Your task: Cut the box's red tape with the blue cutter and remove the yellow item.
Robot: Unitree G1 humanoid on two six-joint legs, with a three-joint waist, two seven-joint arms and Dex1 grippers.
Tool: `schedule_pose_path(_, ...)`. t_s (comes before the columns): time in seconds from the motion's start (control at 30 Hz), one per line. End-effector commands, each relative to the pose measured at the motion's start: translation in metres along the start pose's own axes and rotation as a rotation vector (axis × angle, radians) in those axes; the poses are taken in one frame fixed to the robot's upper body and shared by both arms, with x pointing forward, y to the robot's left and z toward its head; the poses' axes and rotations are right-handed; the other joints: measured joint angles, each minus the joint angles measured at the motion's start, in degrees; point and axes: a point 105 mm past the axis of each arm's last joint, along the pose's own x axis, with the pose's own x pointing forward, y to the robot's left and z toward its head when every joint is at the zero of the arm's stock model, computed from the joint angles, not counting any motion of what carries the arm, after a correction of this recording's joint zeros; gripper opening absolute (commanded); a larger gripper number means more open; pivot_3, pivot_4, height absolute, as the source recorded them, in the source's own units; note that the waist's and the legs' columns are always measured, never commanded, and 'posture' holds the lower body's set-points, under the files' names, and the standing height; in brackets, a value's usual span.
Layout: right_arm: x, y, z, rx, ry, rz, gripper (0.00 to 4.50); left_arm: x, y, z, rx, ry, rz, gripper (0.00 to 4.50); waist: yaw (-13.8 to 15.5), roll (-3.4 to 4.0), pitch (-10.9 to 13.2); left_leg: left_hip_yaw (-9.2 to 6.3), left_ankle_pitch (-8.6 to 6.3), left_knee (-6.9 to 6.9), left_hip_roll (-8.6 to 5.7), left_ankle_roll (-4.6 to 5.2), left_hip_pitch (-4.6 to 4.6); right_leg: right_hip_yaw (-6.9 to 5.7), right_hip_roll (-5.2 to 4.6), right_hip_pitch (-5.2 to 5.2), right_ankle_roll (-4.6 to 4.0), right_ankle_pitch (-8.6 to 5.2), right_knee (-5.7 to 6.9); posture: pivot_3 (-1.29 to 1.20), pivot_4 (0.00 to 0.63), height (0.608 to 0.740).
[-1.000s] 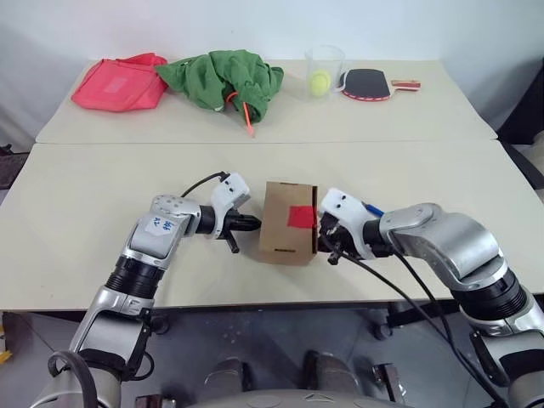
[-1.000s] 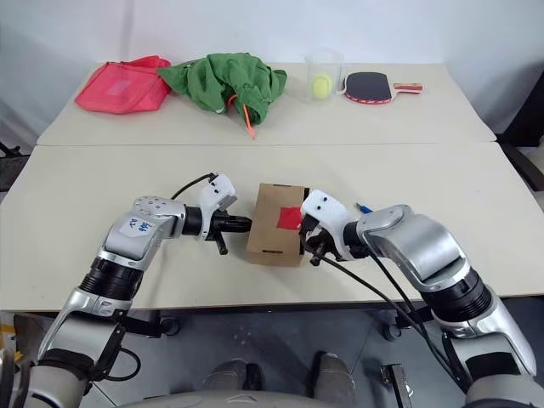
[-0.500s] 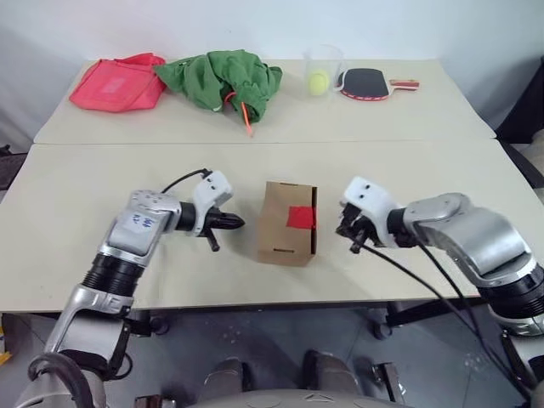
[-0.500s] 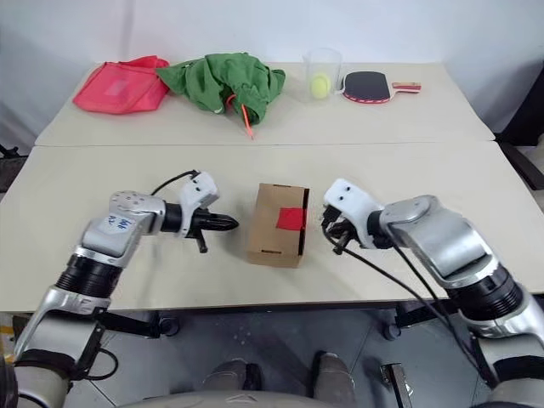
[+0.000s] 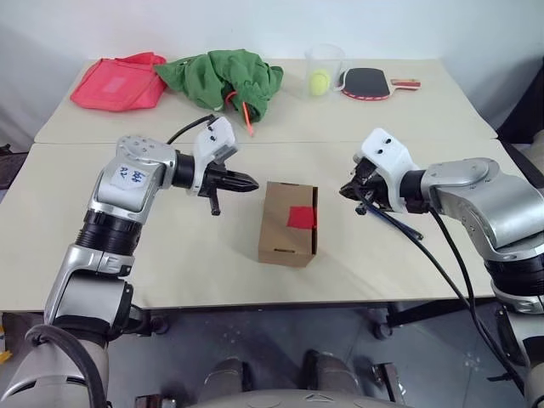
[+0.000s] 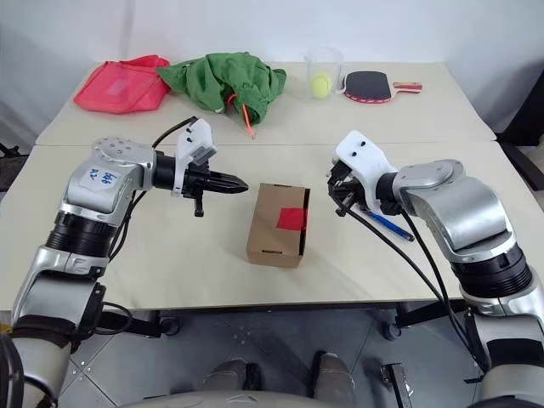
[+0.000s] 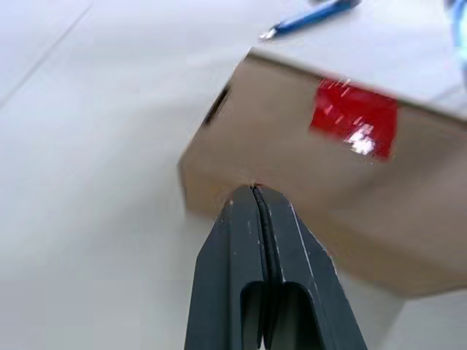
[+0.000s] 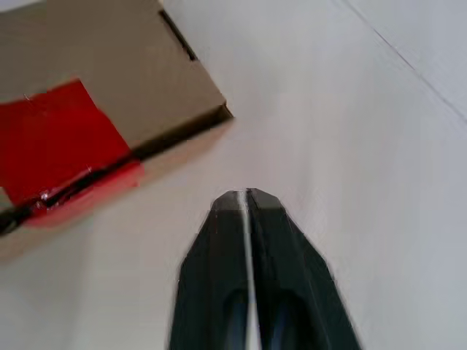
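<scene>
Both grippers, left (image 5: 252,182) and right (image 5: 347,191), pinched closed, empty, flanking box (image 5: 287,223); cutter (image 6: 389,225) on table beside right one.

Two head cameras look down from high up over the table (image 5: 255,272). Both wrist cameras look closely at the box (image 7: 292,175).

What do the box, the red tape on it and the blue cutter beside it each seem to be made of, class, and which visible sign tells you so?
Box: brown cardboard, matte, judging by its dull face and folded flap edges.
Red tape: probably plastic film, glossy, since it throws white glints.
Blue cutter: likely smooth plastic, going by its even blue colour; its tip is too small to judge.
</scene>
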Motion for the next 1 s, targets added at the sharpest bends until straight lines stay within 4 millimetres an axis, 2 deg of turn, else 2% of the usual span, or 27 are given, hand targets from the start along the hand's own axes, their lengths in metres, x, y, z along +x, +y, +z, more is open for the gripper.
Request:
schedule_pose_path(0.03,-0.013,-0.007,0.018,-0.004,-0.057,-0.046,1.25,0.001,0.004,0.017,0.078,-0.033,-0.007,0.0,-0.06,0.0,0.0,0.0,0.0,-0.01,0.0,0.0,0.0,0.01,0.0,-0.01,0.0,0.0,-0.01,0.0,0.15,0.74)
schedule_pose_path(0.07,-0.014,-0.006,0.019,0.003,-0.053,-0.044,1.69,0.003,0.003,0.02,0.097,-0.036,-0.019,0.0,-0.04,0.0,0.0,0.0,0.0,-0.01,0.0,0.0,0.0,0.0,0.0,-0.01,0.0,0.0,0.01,0.0,0.15,0.74)
schedule_pose_path(0.27,-0.022,0.006,0.021,0.114,-0.012,-0.017,3.43,0.016,-0.007,0.034,0.202,-0.098,-0.105,0.0,-0.03,0.0,0.0,0.0,0.0,-0.01,0.01,0.0,-0.02,0.0,0.0,-0.05,0.0,0.0,0.05,0.0,0.15,0.74)
schedule_pose_path(0.37,-0.023,0.014,0.022,0.173,0.002,0.0,4.46,0.018,-0.011,0.034,0.221,-0.105,-0.144,0.0,-0.07,0.0,0.0,0.0,0.0,0.0,0.01,0.0,-0.03,0.0,0.0,-0.07,0.0,0.0,0.07,0.0,0.15,0.74)
schedule_pose_path(0.6,-0.005,0.022,0.022,0.319,-0.048,0.033,4.46,0.026,-0.016,0.022,0.22,-0.048,-0.238,0.0,-0.1,0.0,0.0,0.01,0.01,0.0,0.0,-0.01,-0.02,0.01,0.0,-0.09,0.0,0.0,0.12,0.0,0.15,0.74)
schedule_pose_path(0.73,0.012,0.025,0.014,0.414,-0.028,-0.006,4.46,0.042,-0.016,0.005,0.242,0.019,-0.268,0.0,-0.1,0.0,0.0,0.0,0.01,-0.01,-0.01,-0.01,-0.02,0.0,0.0,-0.08,0.0,0.0,0.14,0.0,0.15,0.74)
schedule_pose_path(1.0,0.017,0.026,-0.007,0.474,0.055,-0.046,4.46,0.055,-0.013,-0.006,0.27,0.067,-0.283,0.0,-0.29,0.0,0.0,-0.01,0.01,-0.06,-0.01,-0.02,-0.05,0.0,0.0,-0.12,0.0,0.0,0.12,0.0,0.15,0.74)
